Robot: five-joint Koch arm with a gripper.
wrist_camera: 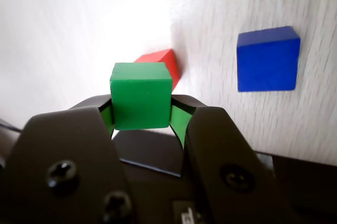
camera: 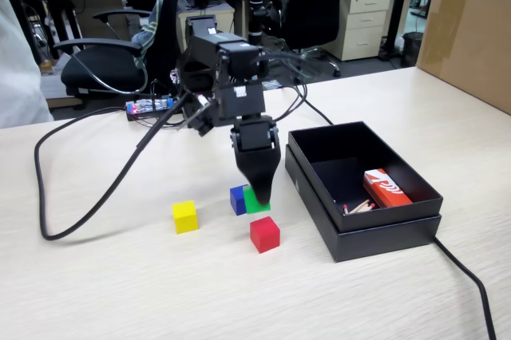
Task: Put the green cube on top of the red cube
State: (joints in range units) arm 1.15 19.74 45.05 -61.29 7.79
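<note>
The green cube (wrist_camera: 141,95) sits between my gripper's (wrist_camera: 141,107) two green-lined jaws, which press on its left and right sides. In the fixed view the gripper (camera: 260,196) points straight down, with the green cube (camera: 255,203) at its tip, low over the table and right beside a blue cube (camera: 236,199). The red cube (camera: 264,234) stands on the table a short way in front of the gripper. In the wrist view the red cube (wrist_camera: 167,62) shows just beyond the green one, partly hidden by it.
A yellow cube (camera: 185,216) stands to the left. An open black box (camera: 387,238) on the right holds a red-and-white packet (camera: 386,188) and some matches. The blue cube also shows in the wrist view (wrist_camera: 267,59). A black cable (camera: 48,235) loops at the left.
</note>
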